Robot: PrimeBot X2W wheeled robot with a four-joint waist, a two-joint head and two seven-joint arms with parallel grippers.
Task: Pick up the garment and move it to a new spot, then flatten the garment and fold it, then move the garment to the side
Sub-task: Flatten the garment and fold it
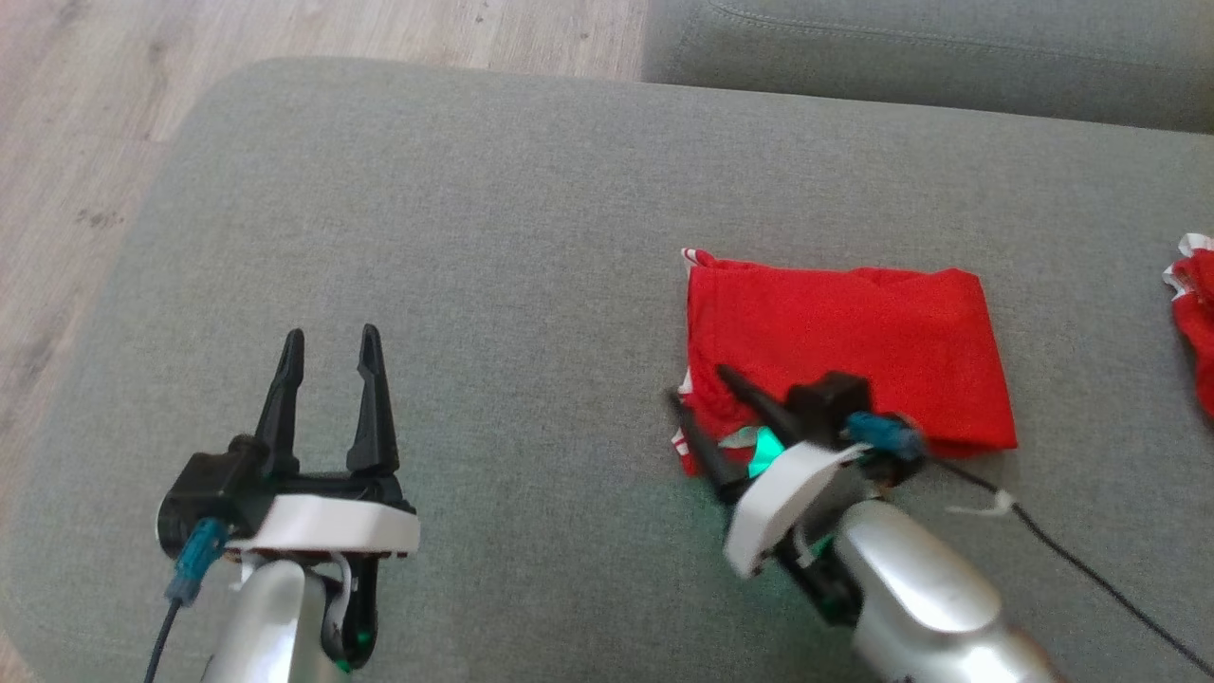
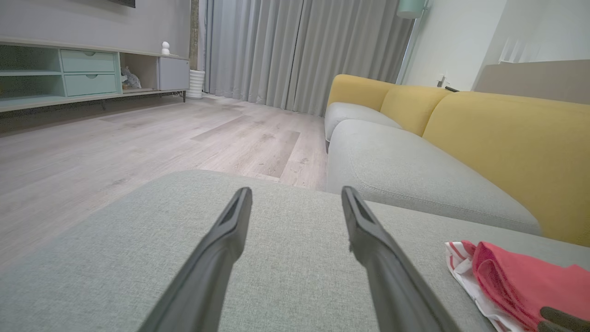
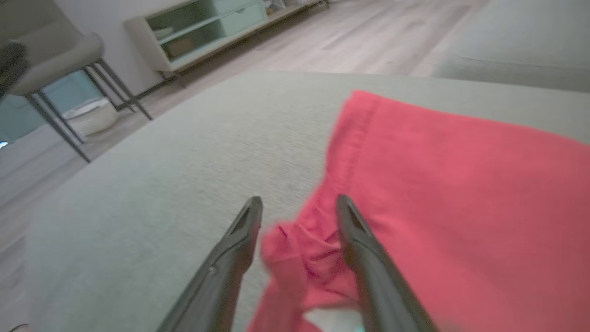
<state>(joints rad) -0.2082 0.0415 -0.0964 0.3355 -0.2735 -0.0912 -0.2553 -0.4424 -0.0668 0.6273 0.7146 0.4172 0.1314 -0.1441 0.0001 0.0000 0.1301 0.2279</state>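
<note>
Folded red garment (image 1: 854,332) lies right of centre on the grey cushion (image 1: 474,209). My right gripper (image 1: 698,383) straddles its near-left corner, jaws apart, a ruck of cloth between them, nothing clamped. My left gripper (image 1: 332,332) hangs well to the left, jaws wide and empty. Risk: a finger snagging that ruck on withdrawal would drag the fold open.

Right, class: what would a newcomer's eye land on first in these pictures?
The red garment, folded flat on the grey cushion, stands out most. The right gripper sits at its near left corner, fingers parted either side of a bunched edge. The left gripper hovers open over bare cushion, lower left.
</note>
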